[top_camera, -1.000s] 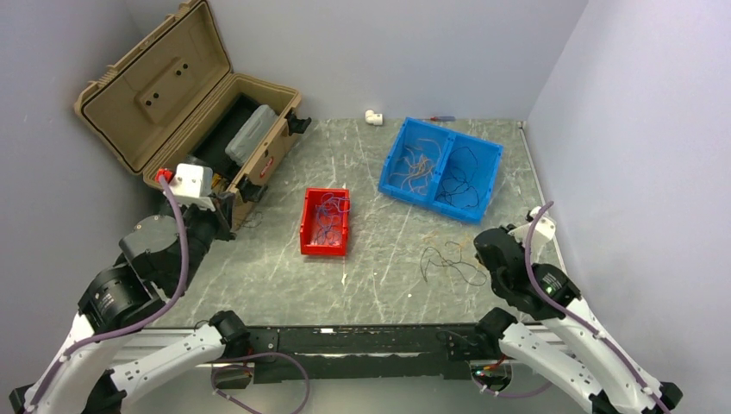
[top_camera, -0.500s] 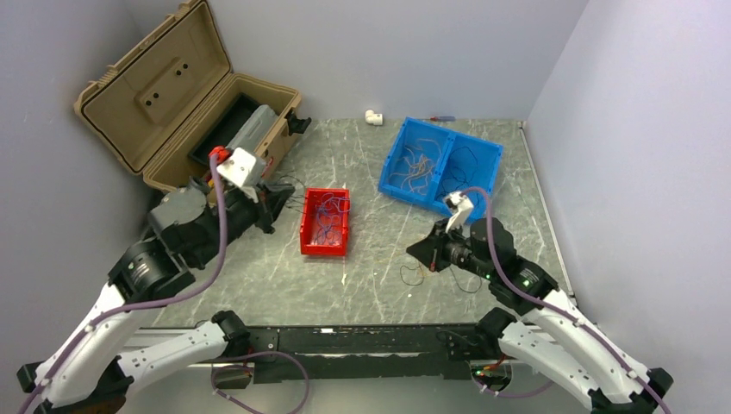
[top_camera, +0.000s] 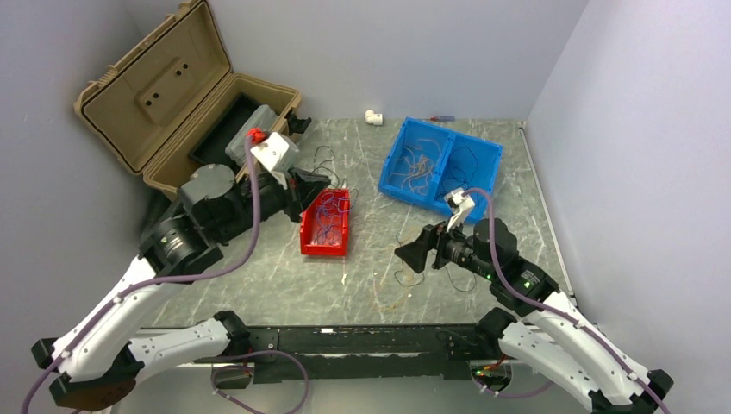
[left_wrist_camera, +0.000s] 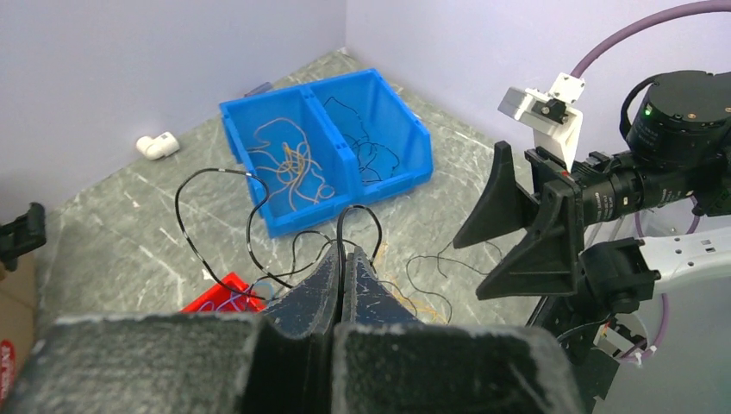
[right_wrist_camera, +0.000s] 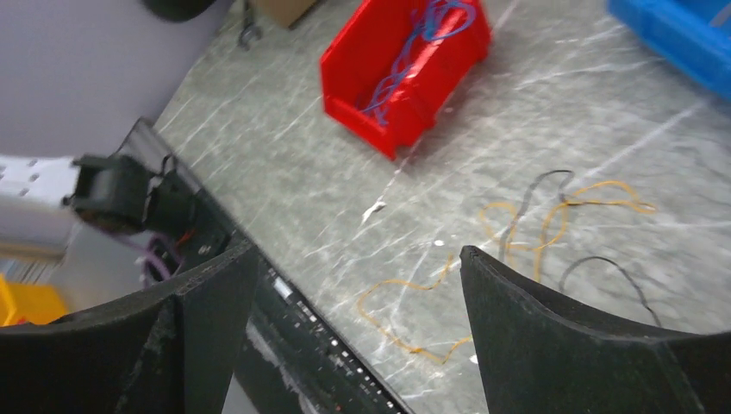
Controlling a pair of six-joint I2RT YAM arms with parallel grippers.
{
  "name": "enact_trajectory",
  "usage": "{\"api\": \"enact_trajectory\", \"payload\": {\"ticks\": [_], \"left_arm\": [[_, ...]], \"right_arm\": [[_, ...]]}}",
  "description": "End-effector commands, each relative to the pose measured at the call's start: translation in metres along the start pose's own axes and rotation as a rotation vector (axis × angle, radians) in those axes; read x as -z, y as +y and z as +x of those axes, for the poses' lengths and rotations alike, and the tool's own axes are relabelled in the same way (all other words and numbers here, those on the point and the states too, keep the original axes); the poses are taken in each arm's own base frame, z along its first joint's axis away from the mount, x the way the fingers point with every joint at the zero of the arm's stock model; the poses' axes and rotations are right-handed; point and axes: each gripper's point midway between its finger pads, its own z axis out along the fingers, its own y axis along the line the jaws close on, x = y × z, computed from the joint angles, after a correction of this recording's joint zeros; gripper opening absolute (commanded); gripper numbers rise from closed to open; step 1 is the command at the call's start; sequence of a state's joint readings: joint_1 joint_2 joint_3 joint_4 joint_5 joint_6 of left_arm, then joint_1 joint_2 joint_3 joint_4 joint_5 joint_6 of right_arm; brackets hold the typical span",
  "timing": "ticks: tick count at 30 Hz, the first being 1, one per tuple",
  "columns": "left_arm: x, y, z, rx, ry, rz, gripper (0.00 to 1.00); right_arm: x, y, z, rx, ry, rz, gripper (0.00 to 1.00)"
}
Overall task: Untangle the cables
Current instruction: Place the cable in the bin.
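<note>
1. Surveying the bench (top_camera: 371, 164): an open tan case (top_camera: 155, 95) stands at the far left corner, and both arms reach in from the near edge.
2. Blue bin (top_camera: 390, 172): at the far right, with two compartments. The left one holds yellow-orange strands, the right one black strands.
3. Red bin (top_camera: 323, 245): at mid-bench, holding blue strands.
4. Left fingers (left_wrist_camera: 315, 289): pressed fully together on black cables (left_wrist_camera: 358, 209), which rise from the pinch in springy loops above the far end of the red bin. It cannot be told whether the trailing ends touch the bin.
5. Right fingers (right_wrist_camera: 552, 328): spread wide with nothing held, hovering over the loose cables (right_wrist_camera: 534, 216).
6. Loose cables: black and yellow-orange strands lie flat on the bench between the red bin and the right arm, crossing one another.
7. Handling, as judged:
   - The strands are very light, thin and limp, with slight spring, and probably slick.
   - They are liable to slip from a pinch and to drag neighbouring strands along.
   - Best taken at a free end or an outlying loop clear of the crossings, then drawn out gently.
</note>
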State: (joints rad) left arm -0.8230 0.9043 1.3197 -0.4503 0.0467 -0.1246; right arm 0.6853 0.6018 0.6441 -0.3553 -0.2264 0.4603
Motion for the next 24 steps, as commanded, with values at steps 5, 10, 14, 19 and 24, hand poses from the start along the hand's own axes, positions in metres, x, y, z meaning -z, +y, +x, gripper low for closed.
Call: {"api": "enact_trajectory", "payload": {"ticks": [5,10,14,19,24], "left_arm": [[-0.062,-0.005,0.000,0.037,-0.023,0.043,0.00],[-0.113,-0.019,0.009,0.085,0.001,0.129,0.00],[-0.149,-0.032,0.009,0.129,-0.021,0.212,0.00],[-0.194,-0.049,0.014,0.170,-0.035,0.320,0.00],[-0.239,-0.058,0.030,0.222,-0.002,0.386,0.00]], "right_arm": [[0.057,-0.113,-0.019,-0.188,-0.202,0.744,0.88],[0.105,-0.137,-0.026,-0.279,-0.328,0.980,0.88],[0.137,-0.144,-0.034,-0.308,-0.436,1.073,0.88],[0.170,-0.148,-0.042,-0.316,-0.518,1.161,0.88],[0.181,-0.144,-0.053,-0.302,-0.570,1.155,0.88]]}}
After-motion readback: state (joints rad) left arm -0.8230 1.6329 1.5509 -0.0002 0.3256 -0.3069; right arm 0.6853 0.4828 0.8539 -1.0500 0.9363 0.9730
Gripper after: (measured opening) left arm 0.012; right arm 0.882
